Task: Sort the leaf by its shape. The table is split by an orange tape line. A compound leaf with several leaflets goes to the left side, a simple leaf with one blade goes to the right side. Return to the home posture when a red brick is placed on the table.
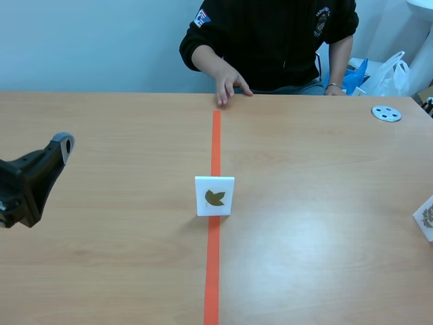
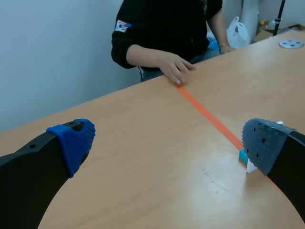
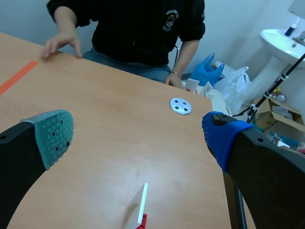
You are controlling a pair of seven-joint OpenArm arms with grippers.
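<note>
A small white card showing a dark green lobed leaf stands upright on the orange tape line in mid table. My left arm hangs over the table's left side, well away from the card. In the left wrist view my left gripper is open and holds nothing; the card's edge and teal base peek out beside its right finger. My right gripper is open too, above a second card seen edge-on with a red base.
A person sits across the table with one hand resting at the far end of the tape line. A grey disc lies at the back right. The second leaf card stands at the table's right edge.
</note>
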